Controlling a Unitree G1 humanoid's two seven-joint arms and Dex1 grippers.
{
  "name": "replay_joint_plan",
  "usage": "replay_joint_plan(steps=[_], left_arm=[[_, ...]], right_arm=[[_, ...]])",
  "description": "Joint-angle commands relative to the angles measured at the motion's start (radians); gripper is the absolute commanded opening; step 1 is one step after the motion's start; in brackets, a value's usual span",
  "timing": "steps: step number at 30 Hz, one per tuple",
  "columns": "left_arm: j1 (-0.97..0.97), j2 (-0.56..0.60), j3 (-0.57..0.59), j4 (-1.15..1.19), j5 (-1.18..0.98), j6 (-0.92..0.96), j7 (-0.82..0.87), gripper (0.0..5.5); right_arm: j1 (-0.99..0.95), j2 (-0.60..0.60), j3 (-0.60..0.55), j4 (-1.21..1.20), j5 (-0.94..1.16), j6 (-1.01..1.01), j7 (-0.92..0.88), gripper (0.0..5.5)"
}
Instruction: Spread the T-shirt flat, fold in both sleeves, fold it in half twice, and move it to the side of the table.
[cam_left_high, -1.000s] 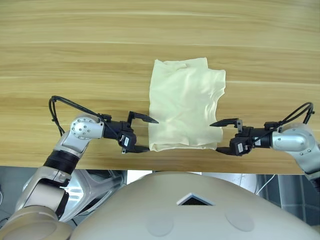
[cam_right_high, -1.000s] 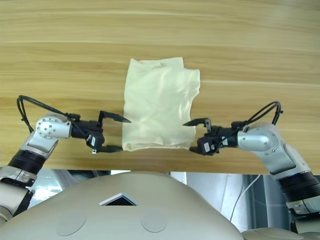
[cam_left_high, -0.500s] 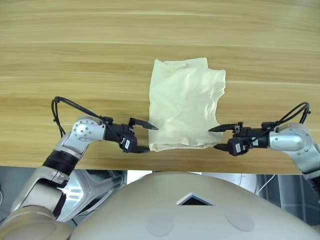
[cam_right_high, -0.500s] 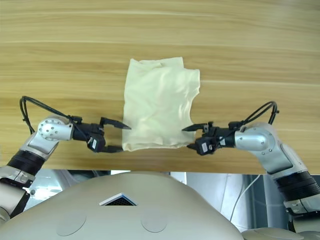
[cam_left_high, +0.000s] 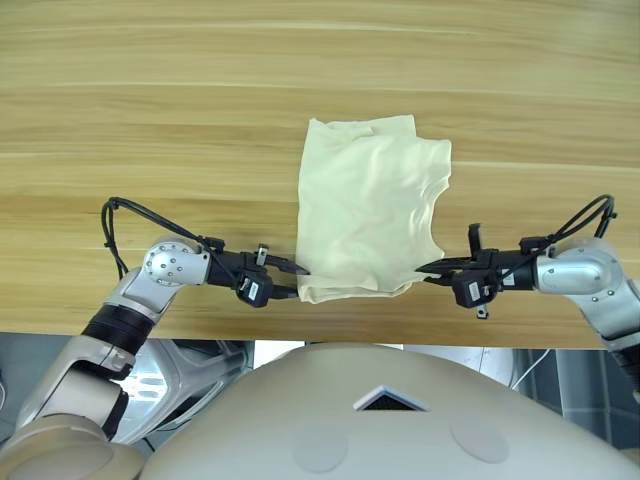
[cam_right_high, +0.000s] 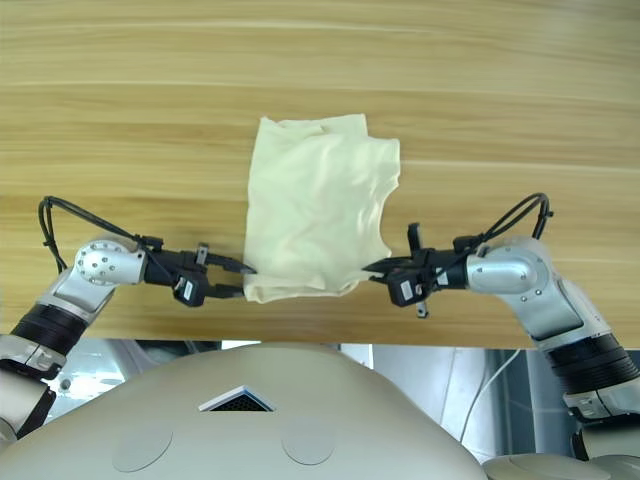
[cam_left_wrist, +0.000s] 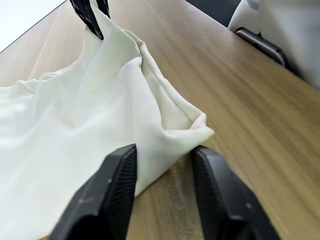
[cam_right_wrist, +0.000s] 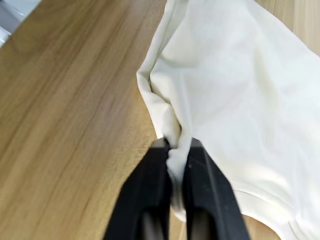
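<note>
Now R gripper (cam_left_high: 422, 270) tight on T-shirt (cam_left_high: 370, 210) corner, L gripper (cam_left_high: 296, 280) astride other.

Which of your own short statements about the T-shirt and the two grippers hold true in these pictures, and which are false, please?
1. The T-shirt lies on the wooden table. True.
2. The right gripper has its jaws pinched on the shirt's near right corner. True.
3. The left gripper sits at the shirt's far edge. False: it is at the near left corner, with its jaws either side of the cloth.
4. The T-shirt is dark blue. False: it is pale yellow.
</note>
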Motion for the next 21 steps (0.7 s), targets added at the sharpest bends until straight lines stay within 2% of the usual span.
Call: replay_joint_plan(steps=[1,8,21], left_arm=[[-0.011,0.005,0.003,0.008,-0.008,0.007,-0.003,1.12],[-0.036,0.008,0.023,0.043,-0.044,0.012,-0.013,0.09],[0.068,0.137,0.106,-0.152,-0.359,0.075,-0.18,0.04]], right_arm=[[0.002,0.001,-0.002,-0.008,0.008,0.001,0.006,0.03],[0.0,0.003,-0.002,-0.011,0.027,-0.01,0.01,0.03],[0.062,-0.078,-0.057,-0.079,0.179,-0.087,0.082,0.03]])
